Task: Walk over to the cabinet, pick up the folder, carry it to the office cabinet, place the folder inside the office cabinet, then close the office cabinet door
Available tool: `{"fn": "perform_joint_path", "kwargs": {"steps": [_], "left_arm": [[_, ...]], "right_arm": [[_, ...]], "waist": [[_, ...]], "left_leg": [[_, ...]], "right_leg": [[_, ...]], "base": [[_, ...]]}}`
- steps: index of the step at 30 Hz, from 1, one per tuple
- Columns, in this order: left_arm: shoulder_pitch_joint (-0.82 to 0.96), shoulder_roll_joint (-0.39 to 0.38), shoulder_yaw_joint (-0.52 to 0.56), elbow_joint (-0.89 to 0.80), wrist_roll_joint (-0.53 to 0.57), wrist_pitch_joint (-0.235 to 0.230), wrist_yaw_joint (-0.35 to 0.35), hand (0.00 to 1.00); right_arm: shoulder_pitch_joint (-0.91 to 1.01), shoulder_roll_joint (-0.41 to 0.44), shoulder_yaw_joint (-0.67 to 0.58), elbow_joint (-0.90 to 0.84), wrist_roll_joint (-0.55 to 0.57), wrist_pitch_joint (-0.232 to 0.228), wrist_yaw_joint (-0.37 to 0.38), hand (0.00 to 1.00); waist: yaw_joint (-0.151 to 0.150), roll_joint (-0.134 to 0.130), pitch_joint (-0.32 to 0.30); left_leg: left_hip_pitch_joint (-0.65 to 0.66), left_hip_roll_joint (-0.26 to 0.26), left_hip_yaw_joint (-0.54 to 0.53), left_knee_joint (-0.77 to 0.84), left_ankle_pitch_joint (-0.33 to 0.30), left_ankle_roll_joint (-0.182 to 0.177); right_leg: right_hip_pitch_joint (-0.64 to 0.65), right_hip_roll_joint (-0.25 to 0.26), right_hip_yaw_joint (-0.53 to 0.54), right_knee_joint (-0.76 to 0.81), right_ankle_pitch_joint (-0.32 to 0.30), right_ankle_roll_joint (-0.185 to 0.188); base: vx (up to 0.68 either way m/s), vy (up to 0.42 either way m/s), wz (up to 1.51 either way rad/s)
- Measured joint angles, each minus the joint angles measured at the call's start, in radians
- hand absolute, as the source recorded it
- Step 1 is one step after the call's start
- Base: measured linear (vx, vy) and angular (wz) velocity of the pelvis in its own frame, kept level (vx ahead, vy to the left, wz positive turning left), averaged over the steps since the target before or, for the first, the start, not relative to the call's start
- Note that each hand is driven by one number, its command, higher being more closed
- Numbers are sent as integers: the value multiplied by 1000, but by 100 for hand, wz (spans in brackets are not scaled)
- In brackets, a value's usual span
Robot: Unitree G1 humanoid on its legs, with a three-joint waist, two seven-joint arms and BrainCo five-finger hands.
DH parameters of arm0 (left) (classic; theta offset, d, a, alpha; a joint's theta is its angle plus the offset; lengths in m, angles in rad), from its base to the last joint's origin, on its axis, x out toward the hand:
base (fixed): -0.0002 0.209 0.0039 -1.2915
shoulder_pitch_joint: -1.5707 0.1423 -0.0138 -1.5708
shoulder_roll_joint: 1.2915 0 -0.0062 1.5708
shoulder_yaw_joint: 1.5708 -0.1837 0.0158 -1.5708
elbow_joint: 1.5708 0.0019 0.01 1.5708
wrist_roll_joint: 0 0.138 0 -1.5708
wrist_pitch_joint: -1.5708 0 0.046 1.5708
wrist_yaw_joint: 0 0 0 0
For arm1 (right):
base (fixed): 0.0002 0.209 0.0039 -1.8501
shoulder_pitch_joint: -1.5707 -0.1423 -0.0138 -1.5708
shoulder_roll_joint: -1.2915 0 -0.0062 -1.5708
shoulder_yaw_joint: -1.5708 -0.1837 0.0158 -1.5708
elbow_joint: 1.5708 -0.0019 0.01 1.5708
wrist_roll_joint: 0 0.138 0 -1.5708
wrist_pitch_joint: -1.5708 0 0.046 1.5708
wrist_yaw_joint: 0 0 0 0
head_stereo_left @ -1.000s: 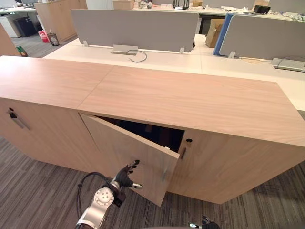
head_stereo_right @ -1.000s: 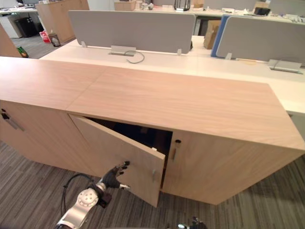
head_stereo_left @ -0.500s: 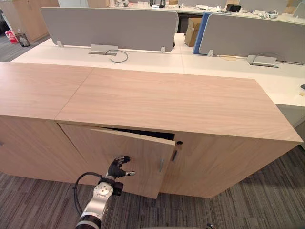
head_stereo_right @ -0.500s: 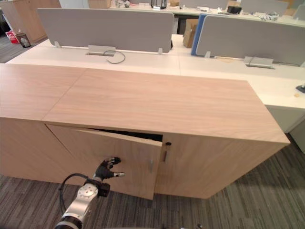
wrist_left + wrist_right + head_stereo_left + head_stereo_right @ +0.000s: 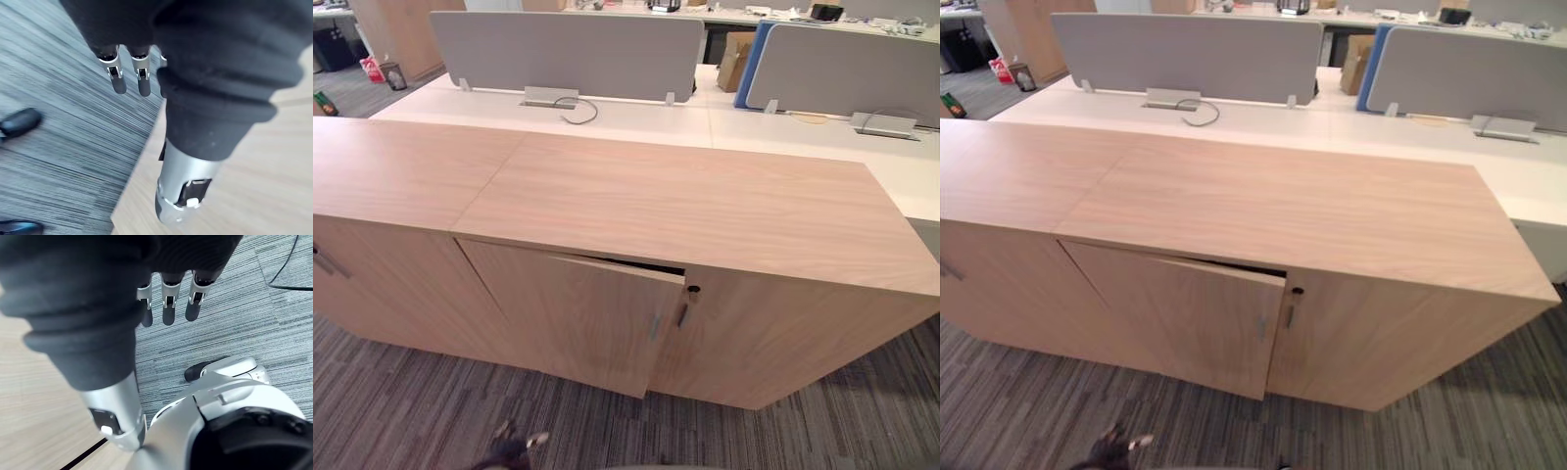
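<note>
The light wood office cabinet door [image 5: 573, 318] stands slightly ajar, its handle edge just proud of the frame. The dark slit [image 5: 641, 265] above it hides whatever lies inside. The left hand [image 5: 143, 73] hangs low over grey striped carpet [image 5: 411, 411], fingers straight, holding nothing. The right hand [image 5: 168, 303] is likewise straight-fingered and empty.

I'm seeing an open-plan office: white desks [image 5: 636, 122] with grey divider screens [image 5: 568, 54], a low wood cabinet [image 5: 685, 206] in front, striped grey carpet [image 5: 411, 411] underfoot.
</note>
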Motion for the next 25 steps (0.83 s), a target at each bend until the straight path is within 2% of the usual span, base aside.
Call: {"fn": "perform_joint_path", "kwargs": {"steps": [3, 5, 6, 7, 8, 9, 10, 11, 12, 14, 15, 16, 17, 18, 19, 20, 22, 25], "left_arm": [[40, -6, 118, 79, 8, 21, -13, 0], [71, -44, 219, 88, 29, 28, -12, 0], [78, -54, 241, 88, 31, 27, -13, 0], [86, -80, 273, 86, 32, 28, -13, 0], [91, -108, 293, 84, 29, 28, -13, 0], [92, -121, 301, 78, 27, 28, -13, 0], [97, -141, 323, 70, 23, 28, -13, 0], [98, -166, 339, 56, 3, 27, -13, 0], [98, -191, 358, 30, -25, 17, -13, 0], [95, -198, 358, 30, -46, 14, -13, 0], [93, -199, 347, 29, -63, 14, -11, 0], [92, -199, 339, 29, -82, 14, -8, 0], [86, -192, 342, 28, -92, 10, -1, 0], [83, -201, 345, 3, -106, -1, 9, 0], [79, -202, 341, -4, -112, -8, 11, 0], [63, -201, 341, -14, -112, -17, 16, 0], [54, -203, 331, -7, -111, -23, 28, 0], [29, -201, 302, 6, -111, -26, 33, 0]], "right_arm": [[-9, 5, -2, 1, -1, 6, 10, 0], [-7, 16, -47, -4, 0, 5, 10, 0], [-6, 16, -50, -5, 0, 4, 10, 0], [2, 17, -64, -23, -2, 4, 9, 0], [14, 17, -70, -44, 0, 1, 9, 0], [17, 18, -70, -53, -1, -1, 9, 0], [19, 18, -67, -63, -1, -2, 7, 0], [28, 21, -58, -83, -1, -3, 6, 0], [34, 19, -28, -113, -1, -7, 0, 0], [34, 18, -25, -120, -2, -10, -4, 0], [34, 15, -20, -129, -2, -12, -8, 0], [36, 4, 0, -146, -1, -14, -9, 0], [37, 3, 26, -143, -2, -18, -11, 0], [48, 6, 63, -152, -3, -20, -12, 0], [56, 6, 71, -157, -3, -23, -13, 0], [57, 2, 90, -155, -5, -26, -13, 0], [64, -4, 91, -154, -5, -27, -16, 0], [82, -12, 92, -146, -7, -29, -24, 0]], "waist": [[25, -3, 11], [56, 16, 49], [63, 19, 53], [69, 31, 52], [77, 48, 59], [82, 52, 65], [87, 52, 67], [97, 52, 75], [107, 40, 96], [118, 36, 92], [119, 42, 94], [119, 59, 94], [118, 57, 94], [117, 34, 85], [118, 29, 82], [123, 20, 78], [121, 29, 72], [118, 39, 43]], "left_leg": [[-84, 96, -45, 263, -110, 2], [-149, 196, -165, 527, -163, 9], [-168, 209, -212, 584, -164, 9], [-217, 231, -312, 678, -159, 7], [-240, 237, -385, 728, -154, 5], [-241, 240, -406, 741, -151, 3], [-246, 236, -442, 762, -135, -11], [-269, 226, -492, 807, -101, -6], [-303, 187, -581, 860, -123, -1], [-290, 121, -651, 771, -211, -13], [-262, 74, -706, 629, -240, -22], [-222, 51, -731, 484, -236, -9], [-196, 53, -705, 430, -257, -9], [-181, 36, -675, 382, -250, 6], [-181, 38, -663, 372, -248, 9], [-173, 21, -631, 348, -240, 13], [-124, 1, -586, 277, -218, 20], [-77, -12, -552, 194, -176, 6]], "right_leg": [[15, 13, 1, 2, -2, -3], [68, 44, 6, 6, -11, -16], [78, 51, 10, 9, -15, -21], [80, 70, 24, 18, -20, -27], [78, 81, 41, 28, -27, -29], [78, 85, 49, 31, -33, -32], [75, 88, 64, 33, -43, -35], [71, 88, 83, 45, -43, -36], [58, 81, 122, 74, -48, -37], [37, 71, 150, 86, -48, -35], [9, 75, 173, 96, -49, -35], [-11, 90, 175, 97, -47, -33], [-18, 90, 182, 97, -43, -26], [-14, 75, 184, 75, -38, -27], [-15, 67, 181, 71, -32, -26], [-34, 39, 174, 68, -10, -23], [-27, 13, 182, 48, 17, 3], [-31, 12, 197, 19, 32, 23]], "base": [[71, -112, -4], [54, -117, -10], [-8, -76, -19], [-26, -30, -28], [-29, -1, -33], [-17, 42, -43], [-22, 54, -50], [-42, 76, -68], [-59, 83, -62], [-38, 102, -60], [0, 204, -80], [7, 223, -84], [16, 206, -70], [20, 123, -50], [54, 132, -55], [55, 118, -47], [113, 110, -47], [172, 31, -25]]}}
